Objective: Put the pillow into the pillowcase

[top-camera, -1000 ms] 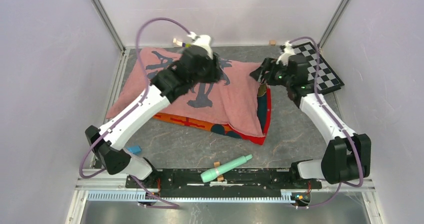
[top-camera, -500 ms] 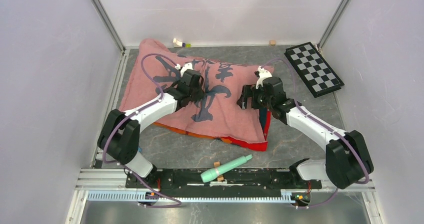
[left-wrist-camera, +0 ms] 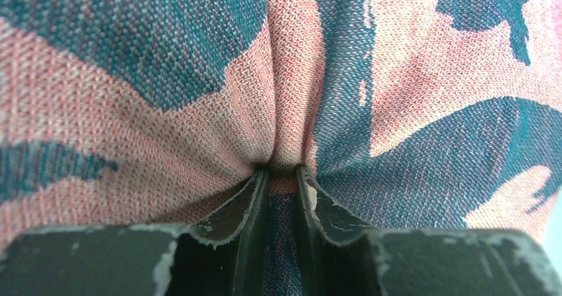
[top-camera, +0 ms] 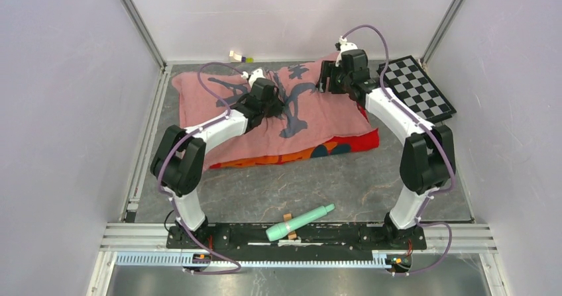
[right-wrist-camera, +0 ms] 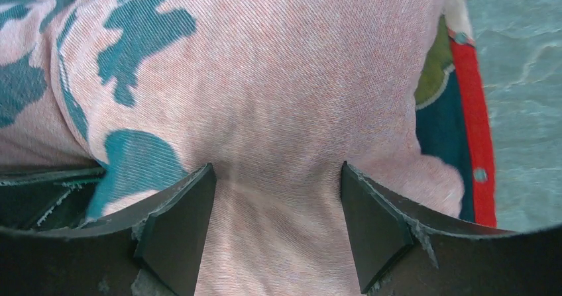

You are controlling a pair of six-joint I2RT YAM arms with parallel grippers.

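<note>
Tugging the pillowcase (top-camera: 311, 120)
My left gripper (left-wrist-camera: 281, 173) pinches a fold; right gripper (right-wrist-camera: 277, 170) at 1 o'clock is spread wide. I should pull slowly.

top: high behind near edge, looking down over whole surface (top-camera: 298, 183) | wrists: very close, facing pillowcase (left-wrist-camera: 199, 110) | shared: pillowcase

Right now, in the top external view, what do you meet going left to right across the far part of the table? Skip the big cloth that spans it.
small blocks → left gripper → right gripper → checkerboard
</note>
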